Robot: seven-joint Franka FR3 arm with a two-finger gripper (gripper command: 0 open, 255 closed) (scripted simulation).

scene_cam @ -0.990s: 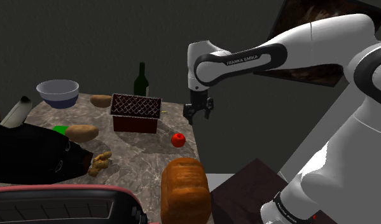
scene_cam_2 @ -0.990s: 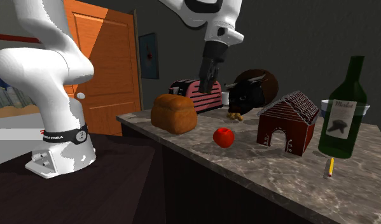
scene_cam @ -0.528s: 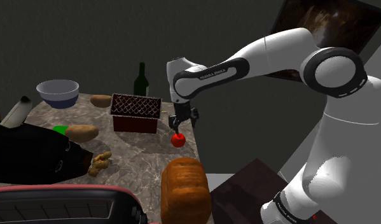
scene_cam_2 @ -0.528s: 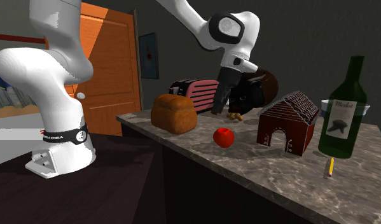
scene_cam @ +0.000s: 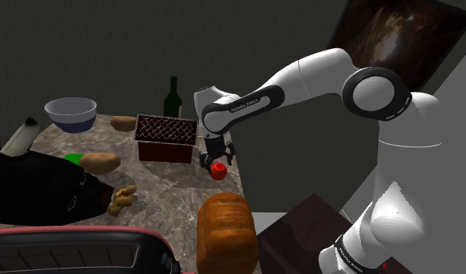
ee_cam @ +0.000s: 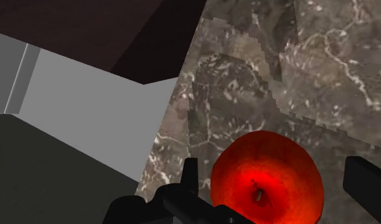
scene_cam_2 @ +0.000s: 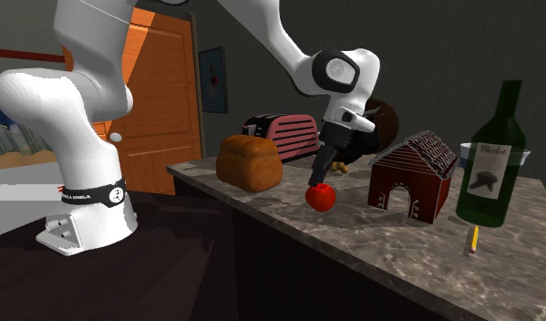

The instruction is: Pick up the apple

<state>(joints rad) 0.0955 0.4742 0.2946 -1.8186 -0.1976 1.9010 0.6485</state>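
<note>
End effector [ee_cam: 276, 170] wide open, apple [ee_cam: 266, 181] btwn fingers [ee_cam: 190, 184] untouched, partly cut off at frame edge.

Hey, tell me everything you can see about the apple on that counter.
The apple is round, glossy and bright red, with a small dark stem dimple facing up, so it sits upright. It rests on the marbled stone counter, close to its edge, between the bread loaf and the brown house-shaped box, touching neither. The gripper is right over it, open fingers on either side with gaps to the skin; it is not held.
</note>
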